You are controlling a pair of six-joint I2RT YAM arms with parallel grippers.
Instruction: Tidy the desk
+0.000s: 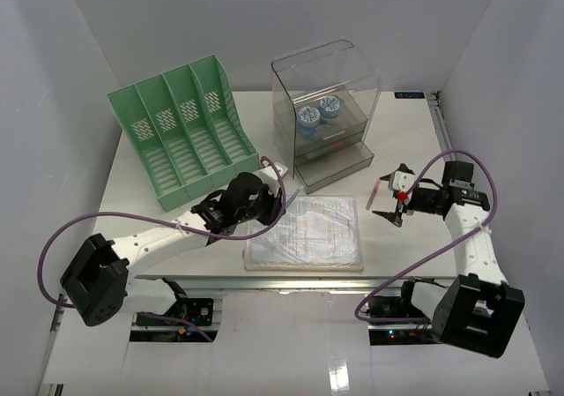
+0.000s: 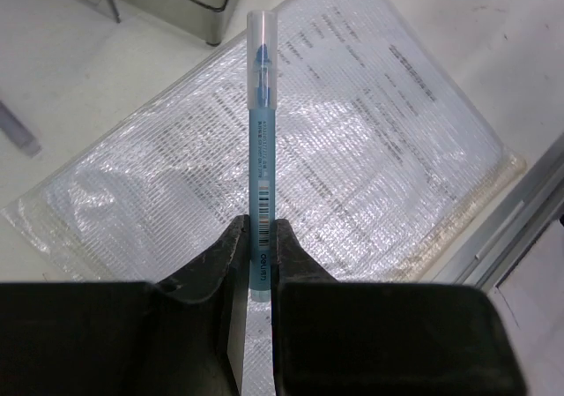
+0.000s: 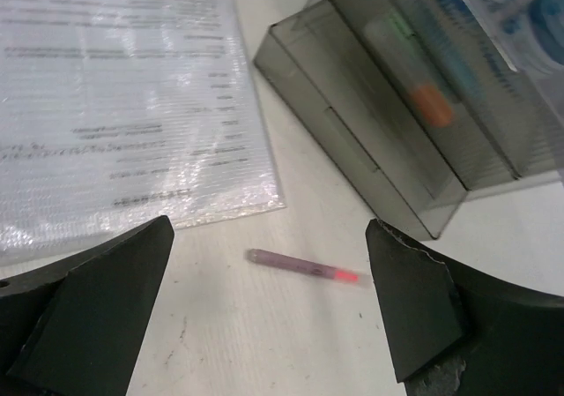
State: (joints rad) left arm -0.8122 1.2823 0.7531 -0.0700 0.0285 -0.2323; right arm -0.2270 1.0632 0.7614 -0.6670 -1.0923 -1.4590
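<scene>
On the white desk (image 1: 401, 162) lies a clear mesh document pouch (image 1: 308, 233) holding printed sheets. My left gripper (image 2: 262, 230) hovers over the pouch (image 2: 370, 140), shut on the lower end of a blue capped pen (image 2: 262, 123) that points away from the wrist. In the top view the left gripper (image 1: 278, 200) is at the pouch's far left corner. My right gripper (image 3: 269, 230) stands wide open well above the desk, to the right of a purple pen with a red end (image 3: 304, 267), which lies flat on the desk beyond the fingertips. This pen (image 1: 377, 191) lies right of the pouch.
A clear plastic drawer box (image 1: 326, 114) stands at the back centre, its lower drawer (image 3: 370, 140) pulled out, with an orange and green marker (image 3: 421, 94) inside and blue tape rolls (image 1: 319, 112) above. A green slotted file rack (image 1: 181, 131) stands back left. The desk's metal rail (image 1: 300, 279) runs along the front.
</scene>
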